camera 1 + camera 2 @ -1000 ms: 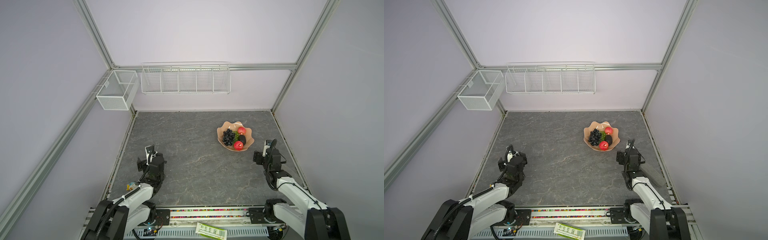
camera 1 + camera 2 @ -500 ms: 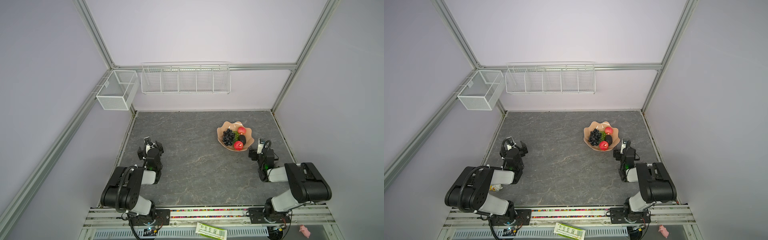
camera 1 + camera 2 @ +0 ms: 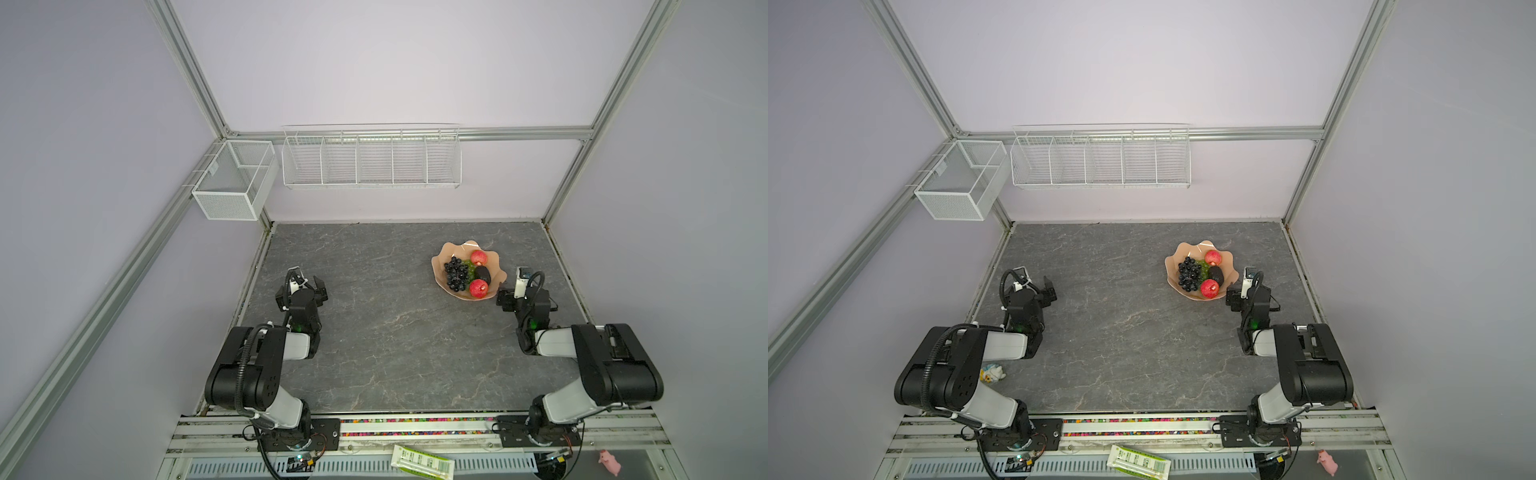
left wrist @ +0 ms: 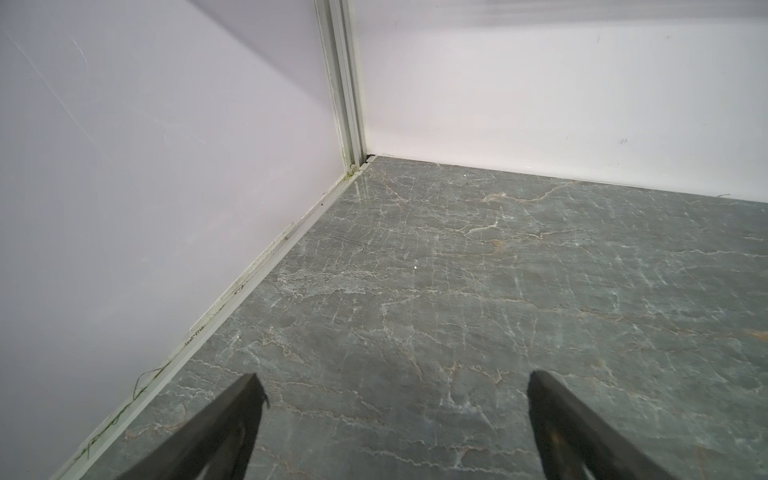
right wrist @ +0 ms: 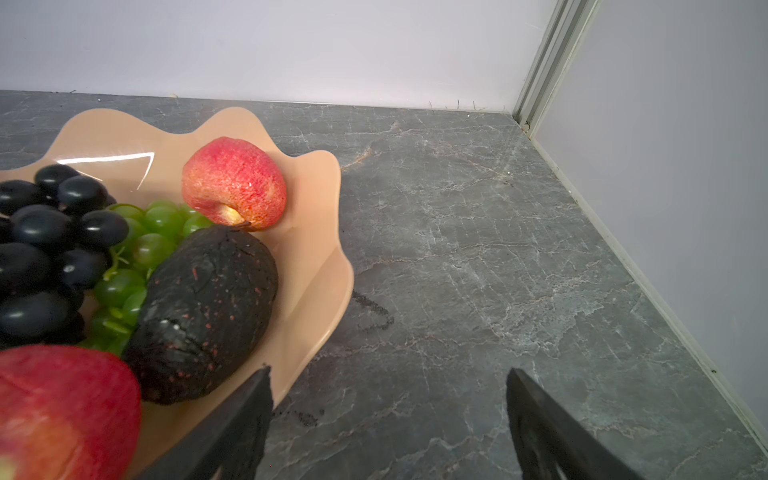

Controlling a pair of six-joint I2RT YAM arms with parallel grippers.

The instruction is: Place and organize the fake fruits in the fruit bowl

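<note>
Right arm [image 3: 615, 365] back; green grapes [image 5: 160, 224] half-hidden.

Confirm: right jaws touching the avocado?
Apart. In both top views the right gripper has its jaws beside the fruit bowl rim; bare bowl wall separates them from the avocado.

Left arm [image 3: 266, 365] and right arm [image 3: 602, 365], each folded back on itself with the elbow raised and the forearm stretched forward and low. Left gripper [image 4: 395, 380]: jaws spread wide, nothing between them. Right gripper [image 5: 388, 374]: jaws likewise wide apart and empty, pointing forward.
</note>
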